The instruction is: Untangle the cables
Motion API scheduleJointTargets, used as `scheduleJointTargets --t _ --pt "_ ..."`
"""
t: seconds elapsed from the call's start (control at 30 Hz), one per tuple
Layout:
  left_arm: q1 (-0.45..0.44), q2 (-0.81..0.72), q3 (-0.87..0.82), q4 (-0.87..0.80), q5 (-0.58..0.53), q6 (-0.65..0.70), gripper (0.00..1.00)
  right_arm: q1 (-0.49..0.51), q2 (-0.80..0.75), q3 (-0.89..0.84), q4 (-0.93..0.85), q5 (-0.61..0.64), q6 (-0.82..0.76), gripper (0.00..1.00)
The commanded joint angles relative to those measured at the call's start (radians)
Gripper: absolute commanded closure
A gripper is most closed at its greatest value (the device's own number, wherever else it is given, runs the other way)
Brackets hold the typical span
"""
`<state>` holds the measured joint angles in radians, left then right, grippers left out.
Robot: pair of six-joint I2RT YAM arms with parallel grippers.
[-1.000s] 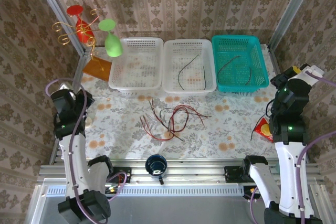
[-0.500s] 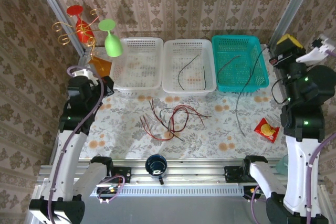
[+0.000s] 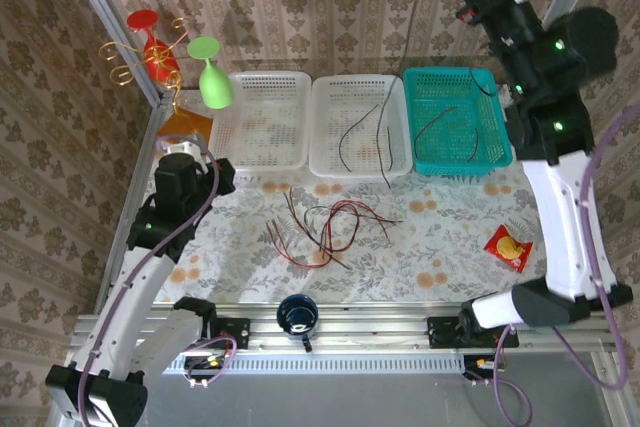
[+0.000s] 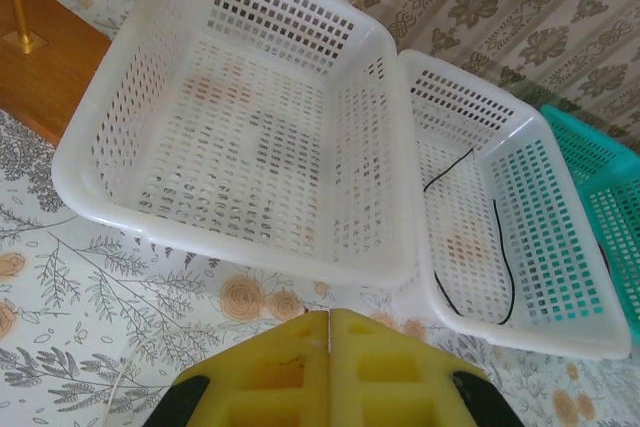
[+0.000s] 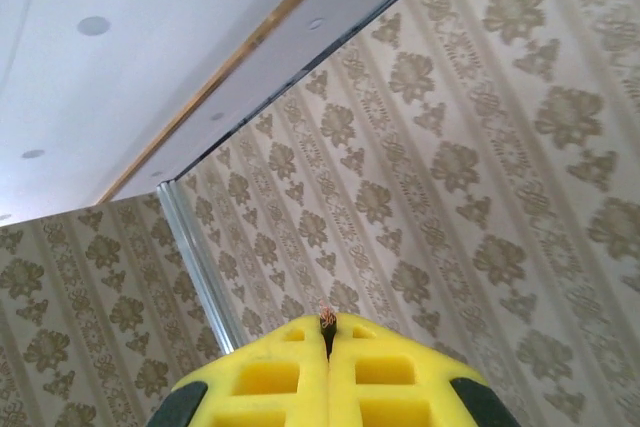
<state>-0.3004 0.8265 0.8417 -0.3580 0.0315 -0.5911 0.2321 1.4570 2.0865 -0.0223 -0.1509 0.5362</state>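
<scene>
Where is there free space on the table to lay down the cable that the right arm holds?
Bare table lies between the red tangle and the packet. A narrower strip lies between the tangle and the left arm. The left basket is empty. The middle basket and the teal basket already hold cables.

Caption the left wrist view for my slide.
Shut left gripper faces a white basket; black cables lie in the next white basket, teal basket beyond.
</scene>
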Motion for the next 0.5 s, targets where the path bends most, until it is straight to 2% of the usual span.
scheduleJointTargets --t 0.0,0.2,0.47 --pt "-0.019 -0.028 -0.017 0.023 -0.028 -0.026 1.00 0.017 0.122 0.137 0.018 -0.021 -0.042 1.00" --pt "-0.029 -0.053 -0.026 0.009 -0.035 -0.038 1.00 0.020 0.351 0.376 -0.044 -0.011 -0.134 1.00" --pt "-0.034 -0.078 -0.048 0.001 -0.049 -0.057 1.00 0.018 0.552 0.557 -0.105 0.020 -0.171 1.00"
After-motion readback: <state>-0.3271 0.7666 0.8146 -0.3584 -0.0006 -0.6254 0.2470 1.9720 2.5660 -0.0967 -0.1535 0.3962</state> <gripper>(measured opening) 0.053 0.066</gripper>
